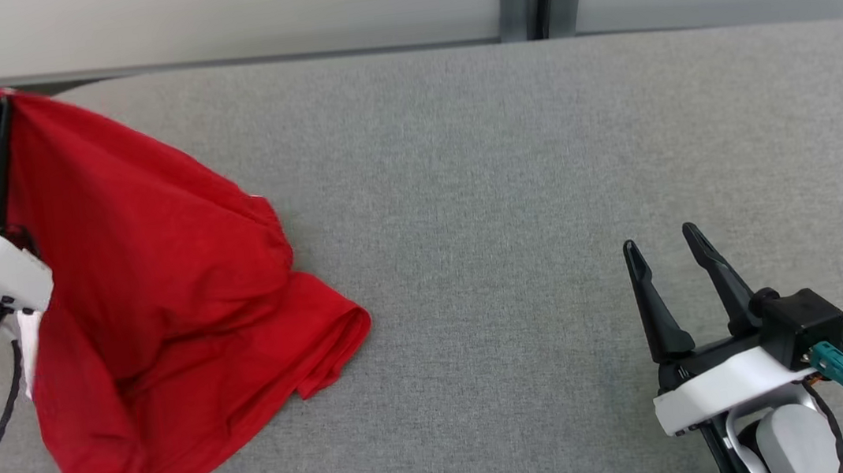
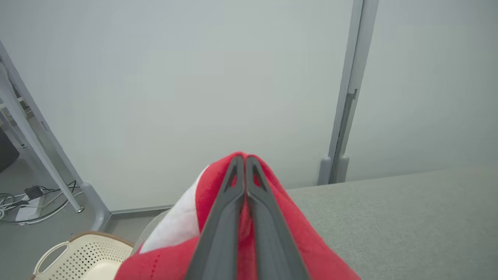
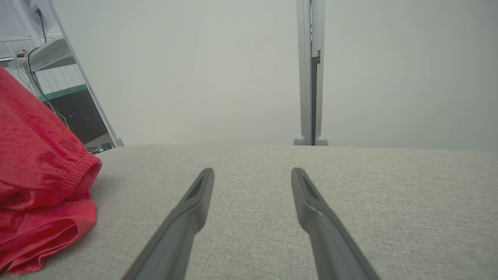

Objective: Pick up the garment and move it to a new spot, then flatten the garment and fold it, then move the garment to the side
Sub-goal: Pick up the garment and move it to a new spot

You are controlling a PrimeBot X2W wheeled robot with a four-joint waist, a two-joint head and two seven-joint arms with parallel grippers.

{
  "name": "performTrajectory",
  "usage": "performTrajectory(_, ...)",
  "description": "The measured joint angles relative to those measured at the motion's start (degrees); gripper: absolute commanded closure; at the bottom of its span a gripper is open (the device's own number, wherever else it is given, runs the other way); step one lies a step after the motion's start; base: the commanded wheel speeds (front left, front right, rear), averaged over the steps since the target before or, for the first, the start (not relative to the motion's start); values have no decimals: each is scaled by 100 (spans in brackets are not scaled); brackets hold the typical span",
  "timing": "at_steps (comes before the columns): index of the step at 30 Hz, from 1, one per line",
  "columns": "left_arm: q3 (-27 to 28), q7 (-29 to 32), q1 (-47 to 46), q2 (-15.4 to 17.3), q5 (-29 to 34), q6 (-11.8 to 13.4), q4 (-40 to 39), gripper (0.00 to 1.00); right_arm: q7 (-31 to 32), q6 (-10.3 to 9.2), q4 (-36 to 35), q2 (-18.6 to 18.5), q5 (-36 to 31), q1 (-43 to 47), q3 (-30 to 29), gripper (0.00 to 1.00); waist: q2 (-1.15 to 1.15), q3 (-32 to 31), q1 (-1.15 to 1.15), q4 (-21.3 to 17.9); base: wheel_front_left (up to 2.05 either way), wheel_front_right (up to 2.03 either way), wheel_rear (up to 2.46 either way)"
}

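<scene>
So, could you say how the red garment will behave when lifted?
Probably floppy: the red garment hangs in folds from the left gripper. Likely light: one fingertip pinch holds it. Its hem may drag on the table.

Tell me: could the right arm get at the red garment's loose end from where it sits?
Probably yes. The right gripper is open over the grey surface, with nothing lying between it and the garment. The left gripper is shut on the garment's far corner, off that path.
</scene>
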Motion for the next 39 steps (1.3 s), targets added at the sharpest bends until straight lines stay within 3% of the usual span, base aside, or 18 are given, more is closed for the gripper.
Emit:
performTrajectory(7,142,-361,212,-176,-56,219,-1069,100,0,0,-13,-1,131,74,15,0,0,-420,0,-70,0,0,0)
performTrajectory(11,102,-315,229,-245,-86,355,-1586,100,0,0,-32,1,226,137,44,0,0,-586,0,-237,0,0,0)
performTrajectory(18,-129,-122,56,-670,-57,599,-2030,100,0,0,-125,2,291,152,-8,0,0,-677,0,-661,0,0,0)
performTrajectory(26,-347,-12,-500,-1152,116,886,-1900,100,0,0,-318,0,389,1,-205,0,0,-516,0,-1334,0,0,0)
performTrajectory(39,-844,-77,-1384,-2253,270,968,-756,100,0,0,-577,-4,775,-209,-297,0,0,118,0,-2669,0,0,0)
